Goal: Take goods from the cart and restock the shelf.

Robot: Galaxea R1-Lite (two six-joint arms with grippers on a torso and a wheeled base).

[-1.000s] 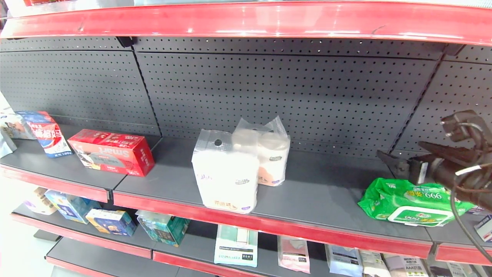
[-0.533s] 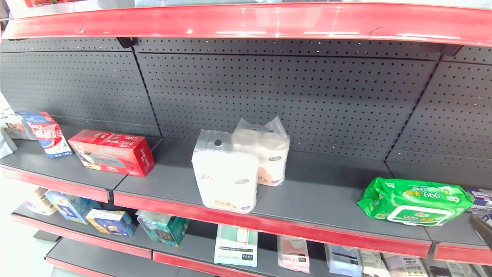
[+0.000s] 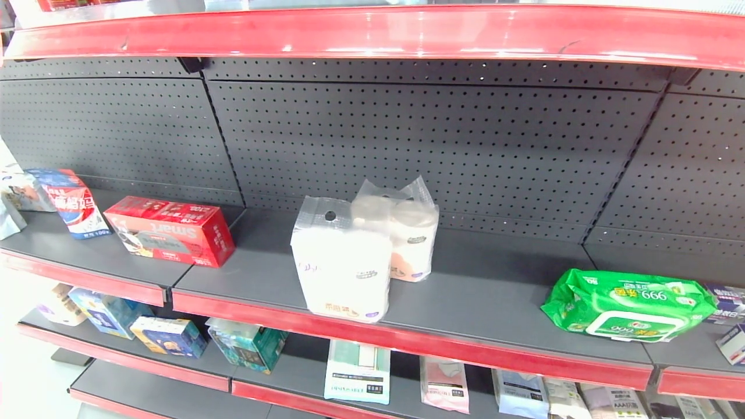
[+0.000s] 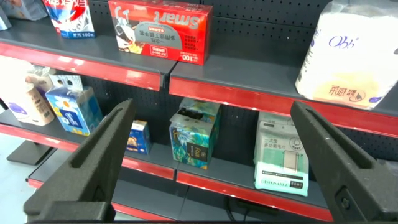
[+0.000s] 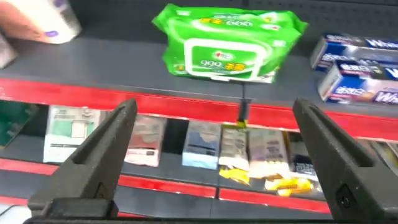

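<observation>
Right tool (image 5: 214, 109) now back from green wipes pack (image 3: 628, 302), wide open, empty; left tool (image 4: 212, 106) likewise.

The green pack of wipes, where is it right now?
In the head view the green wet wipes pack lies on the grey shelf, on the robot's right, near the red front edge, with blue boxes beside it.

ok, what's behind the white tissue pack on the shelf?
A clear-wrapped pack of paper rolls stands just behind the white tissue pack, offset to the right. Its left part is covered, so contact can't be judged. Behind both: the perforated back panel.
</observation>
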